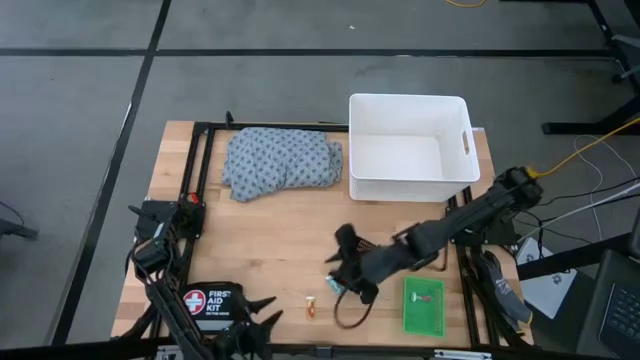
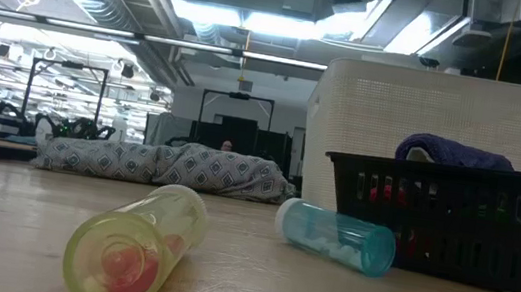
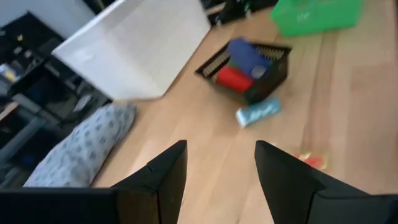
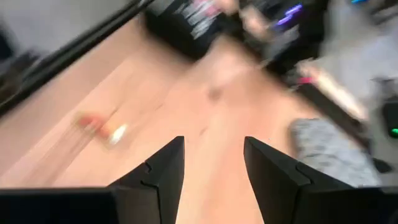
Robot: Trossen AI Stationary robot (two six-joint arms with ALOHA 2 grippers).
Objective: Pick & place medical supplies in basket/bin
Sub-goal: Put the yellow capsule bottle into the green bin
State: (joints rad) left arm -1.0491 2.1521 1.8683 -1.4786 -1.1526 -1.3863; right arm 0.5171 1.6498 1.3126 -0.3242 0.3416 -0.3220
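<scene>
The blue-grey dotted cloth [image 1: 280, 162] lies in a heap at the far left of the table, beside the white tub [image 1: 408, 150]. The black mesh tray [image 3: 245, 68] holds a blue roll [image 3: 249, 55] and a red roll [image 3: 233, 78]; in the high view it sits under my right arm. A clear blue tube [image 2: 334, 236] and a yellow-green tube [image 2: 136, 246] lie on their sides on the wood. The green tray [image 1: 423, 305] stands near the near right edge. My right gripper [image 1: 338, 258] hovers open over mid-table. My left gripper [image 1: 265, 312] is moving, part open, near the near edge.
The black pouch lettered FIRST AID KIT [image 1: 205, 300] lies at the near left, next to my left arm. A black frame [image 1: 200, 170] runs along the table's left and far sides. Bare wood spreads between the cloth and the tubes.
</scene>
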